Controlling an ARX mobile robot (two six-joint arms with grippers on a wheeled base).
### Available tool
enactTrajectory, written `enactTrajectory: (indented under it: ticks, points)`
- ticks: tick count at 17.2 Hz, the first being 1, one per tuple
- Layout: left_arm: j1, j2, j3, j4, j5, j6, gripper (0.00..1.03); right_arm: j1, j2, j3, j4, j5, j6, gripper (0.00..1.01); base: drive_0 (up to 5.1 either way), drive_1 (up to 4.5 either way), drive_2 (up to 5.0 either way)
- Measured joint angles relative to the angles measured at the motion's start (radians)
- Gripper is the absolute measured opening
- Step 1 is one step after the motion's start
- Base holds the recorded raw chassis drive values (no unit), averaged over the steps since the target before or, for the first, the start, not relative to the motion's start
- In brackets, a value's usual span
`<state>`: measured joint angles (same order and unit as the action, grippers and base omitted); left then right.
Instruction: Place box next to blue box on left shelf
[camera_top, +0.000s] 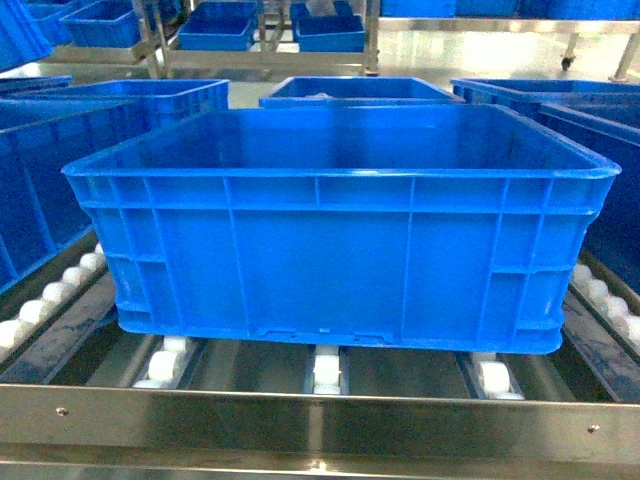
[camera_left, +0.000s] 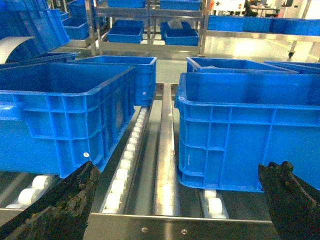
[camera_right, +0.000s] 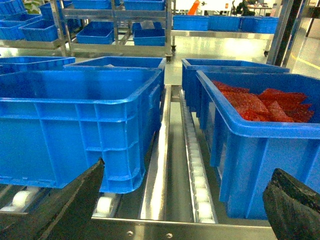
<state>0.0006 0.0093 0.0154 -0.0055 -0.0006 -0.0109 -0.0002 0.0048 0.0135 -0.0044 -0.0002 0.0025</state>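
Both tools, left tool (camera_left: 175, 200) and right tool (camera_right: 182, 200), hang released before the roller shelf (camera_top: 320, 410). The box (camera_top: 335, 235) sits on its rollers between neighbouring crates (camera_left: 60, 115); placement looks finished, so backing away seems next.

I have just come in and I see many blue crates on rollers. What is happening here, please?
A two-armed robot is working at a steel roller shelf. A large blue box sits on the white rollers, with other blue crates on both sides; the crate to the right holds red items. The left gripper and the right gripper are both open at the shelf's front rail, one near each front corner of the box, holding nothing.
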Motion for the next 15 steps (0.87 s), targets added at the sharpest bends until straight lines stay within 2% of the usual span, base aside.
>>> enactTrajectory:
  ticks: [15]
  points:
    - [0.0, 0.0, 0.0, 0.0, 0.0, 0.0, 0.98, 0.0, 0.0, 0.0, 0.0, 0.0, 0.0, 0.98, 0.0, 0.0, 0.0]
